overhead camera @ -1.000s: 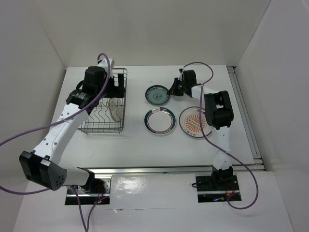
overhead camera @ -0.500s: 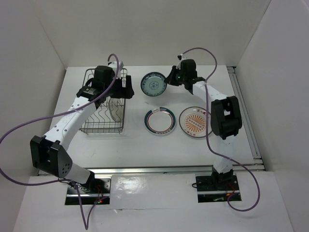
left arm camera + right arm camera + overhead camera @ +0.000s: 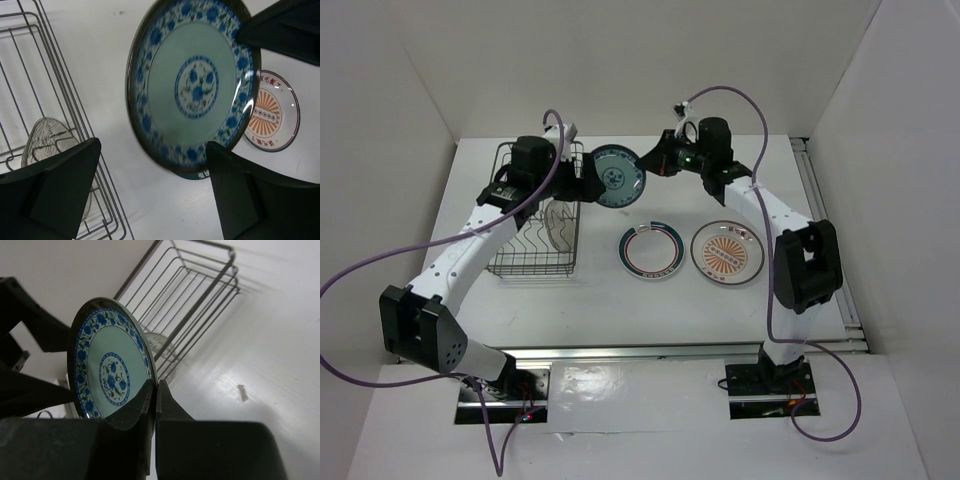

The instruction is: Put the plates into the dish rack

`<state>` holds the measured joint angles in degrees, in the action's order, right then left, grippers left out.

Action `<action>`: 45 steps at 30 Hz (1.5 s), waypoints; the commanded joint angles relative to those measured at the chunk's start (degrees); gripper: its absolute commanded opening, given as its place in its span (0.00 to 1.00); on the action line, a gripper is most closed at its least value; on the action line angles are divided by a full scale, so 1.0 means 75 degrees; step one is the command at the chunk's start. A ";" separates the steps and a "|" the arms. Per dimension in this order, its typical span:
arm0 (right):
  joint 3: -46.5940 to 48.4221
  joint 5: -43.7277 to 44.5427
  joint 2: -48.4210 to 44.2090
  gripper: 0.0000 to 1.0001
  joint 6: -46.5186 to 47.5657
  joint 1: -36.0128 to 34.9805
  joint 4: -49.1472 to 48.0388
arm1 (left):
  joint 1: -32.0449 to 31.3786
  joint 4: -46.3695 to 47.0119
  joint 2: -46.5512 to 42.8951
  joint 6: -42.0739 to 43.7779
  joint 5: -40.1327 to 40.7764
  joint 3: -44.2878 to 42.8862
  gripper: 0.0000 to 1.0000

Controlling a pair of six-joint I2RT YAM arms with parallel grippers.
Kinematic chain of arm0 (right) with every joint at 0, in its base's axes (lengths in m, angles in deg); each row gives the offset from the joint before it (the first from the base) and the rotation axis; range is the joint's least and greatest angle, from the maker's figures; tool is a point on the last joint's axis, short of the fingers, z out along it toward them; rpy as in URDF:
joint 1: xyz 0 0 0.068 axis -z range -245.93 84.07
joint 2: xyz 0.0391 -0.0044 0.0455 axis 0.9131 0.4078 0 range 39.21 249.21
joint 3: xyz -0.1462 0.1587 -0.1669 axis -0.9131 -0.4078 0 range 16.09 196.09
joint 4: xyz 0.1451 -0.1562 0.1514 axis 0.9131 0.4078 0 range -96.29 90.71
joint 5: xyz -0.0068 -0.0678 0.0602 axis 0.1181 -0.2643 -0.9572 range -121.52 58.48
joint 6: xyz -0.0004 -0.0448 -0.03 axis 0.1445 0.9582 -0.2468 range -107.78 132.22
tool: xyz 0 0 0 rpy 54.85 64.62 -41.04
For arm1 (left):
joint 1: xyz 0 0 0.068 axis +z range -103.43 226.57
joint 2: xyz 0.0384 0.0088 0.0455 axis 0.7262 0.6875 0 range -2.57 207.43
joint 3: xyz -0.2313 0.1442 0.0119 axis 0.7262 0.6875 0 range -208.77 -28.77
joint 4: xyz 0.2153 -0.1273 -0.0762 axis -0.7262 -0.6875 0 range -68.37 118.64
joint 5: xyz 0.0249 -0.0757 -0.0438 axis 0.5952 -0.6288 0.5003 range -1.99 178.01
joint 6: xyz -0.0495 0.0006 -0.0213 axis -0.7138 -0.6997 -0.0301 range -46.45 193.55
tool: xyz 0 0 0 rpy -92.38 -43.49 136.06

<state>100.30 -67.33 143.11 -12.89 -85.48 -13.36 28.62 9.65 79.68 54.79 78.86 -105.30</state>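
Handover is suggested in the top external view. The teal-patterned plate (image 3: 617, 177), which lay flat on the surface (image 3: 620, 300) a second ago, has been lifted, stood up on edge and carried toward the dish rack (image 3: 530, 272) by the right claw (image 3: 655, 165). The left claw (image 3: 582, 185) has been swung from over the rack to face it. The pale grey plate (image 3: 558, 225) is already seated among the tines. The green-red ringed plate (image 3: 650, 249) and the sunburst plate (image 3: 726, 252) are left flat, side by side.

In the left wrist view, the left claw (image 3: 152, 145) is spread wide, and the teal-patterned plate (image 3: 192, 87) is framed between its fingers; contact cannot be made out. The dish rack (image 3: 30, 75) and the pale grey plate (image 3: 50, 145) are seen at the left.

In the right wrist view, the teal-patterned plate (image 3: 110, 365) is pinched by its lower rim in the closed right claw (image 3: 152, 395), with the dish rack (image 3: 190, 295) behind it.

One plate is judged loaded and a second in transit.
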 commanded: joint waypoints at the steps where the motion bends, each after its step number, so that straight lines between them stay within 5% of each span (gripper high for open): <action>1: -0.0234 -0.0651 -0.0633 0.00 -0.0087 -0.0206 -0.0650 | -0.0020 0.0551 -0.0338 -0.0251 -0.0444 0.0172 1.00; 6: -0.0808 -0.1037 -0.1032 0.00 -0.0519 -0.0276 -0.1400 | -0.0020 0.0633 -0.0339 -0.0252 -0.0526 0.0173 0.91; 11: -0.0809 -0.1037 -0.1033 0.00 -0.0426 -0.0346 -0.1296 | -0.0020 0.0633 -0.0491 -0.0170 -0.0375 0.0243 0.33; 15: -0.0739 -0.0955 -0.1033 0.00 -0.0426 -0.0510 -0.1213 | -0.0020 0.0562 -0.0713 -0.0088 -0.0222 0.0243 0.00; 19: -0.0669 -0.0862 -0.0893 0.26 -0.0426 -0.0581 -0.1307 | -0.0020 0.0481 -0.0994 -0.0006 0.0117 0.0243 0.00; 20: -0.0669 -0.0862 -0.0892 0.53 -0.0426 -0.0662 -0.1307 | -0.0020 0.0480 -0.1146 -0.0006 0.0234 0.0243 0.00; 24: -0.0669 -0.0791 -0.0892 1.00 -0.0426 -0.0732 -0.1307 | -0.0020 0.0083 -0.1591 0.0320 0.1845 0.0243 0.00; 26: -0.0669 -0.0709 -0.0892 1.00 -0.0356 -0.0733 -0.1074 | -0.0020 -0.0140 -0.1791 0.0485 0.2890 0.0243 0.00; 31: -0.0669 -0.0499 -0.0892 1.00 0.0053 -0.0733 -0.0525 | -0.0406 0.0104 -0.2435 0.1211 0.7682 0.0792 0.00; 39: -0.0528 -0.0498 -0.0892 1.00 0.0288 -0.0733 -0.0195 | -0.0407 0.0129 -0.1980 0.1564 0.8987 0.0794 0.00; 45: -0.0808 -0.0498 -0.1044 1.00 0.0370 -0.0663 -0.0264 | -0.0407 0.0129 -0.1641 0.1634 0.8615 0.0876 0.00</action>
<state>93.76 -71.20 138.52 -11.55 -90.53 -14.72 25.84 7.73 66.68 64.99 141.39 -98.70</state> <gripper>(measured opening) 0.999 0.140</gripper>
